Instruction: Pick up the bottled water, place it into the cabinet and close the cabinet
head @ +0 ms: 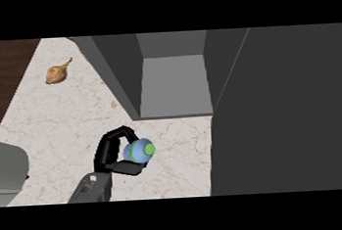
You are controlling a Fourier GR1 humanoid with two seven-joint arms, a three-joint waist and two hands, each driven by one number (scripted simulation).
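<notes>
Near the middle of the table (73,127), just on the near side of the cabinet's open front, we see the bottled water (139,151) held up in a black hand (112,154). We look down on the bottle almost end-on, so it shows as a blue round shape with a green cap facing right. The fingers (120,133) arch over the far side of the bottle and the thumb closes under its near side, so the hand is grasping the bottled water. A grey forearm (87,187) runs from the hand to the near edge of the view. We cannot tell from this view alone which of the robot's hands it is; only this one hand shows.

Beyond the bottle stands the cabinet (173,82), dark grey, with its inside open to us and a paler grey floor showing within. The bottle is outside it, near its front lip but not in it. To the right, a big dark panel that we take for the cabinet door (282,111) fills that side of the view.

Far to the left on the pale marbled table lies a small tan object with a pointed tip (58,73), well apart from the hand. A grey rounded shape (6,169) sits at the near left edge.
</notes>
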